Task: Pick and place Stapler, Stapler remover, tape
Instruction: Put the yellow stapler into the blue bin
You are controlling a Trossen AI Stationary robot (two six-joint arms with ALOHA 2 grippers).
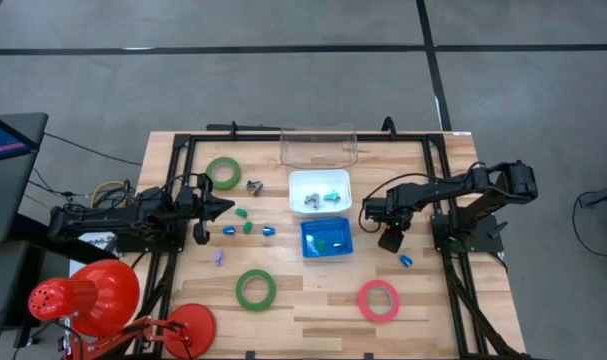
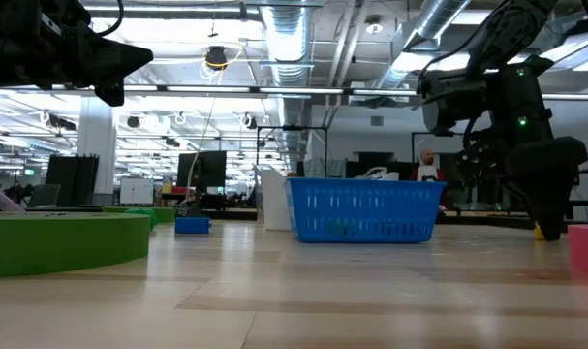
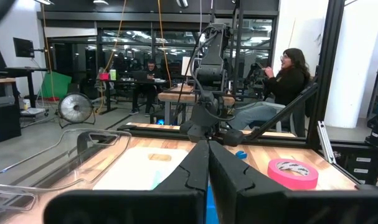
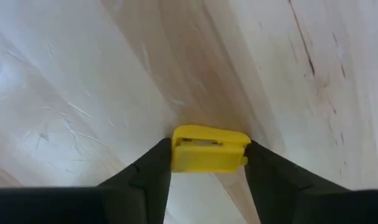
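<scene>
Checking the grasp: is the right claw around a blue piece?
No, in the right wrist view the right claw brackets a yellow piece on the table.

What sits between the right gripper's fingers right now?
A small yellow piece, flanked by the right gripper's fingers, over bare wood; the right wrist view and the low view show it.

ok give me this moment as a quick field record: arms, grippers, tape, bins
left gripper: shut, empty, above the table's left side, pointing toward the centre
right gripper: part open around small yellow piece, low over the wood right of the bins
green tape rings: one at the rear left, one at the front centre
pink tape ring: front right, flat on the table
blue basket: centre, green pieces inside
white bin: behind the blue basket, small items inside
clear container: rear edge
</scene>
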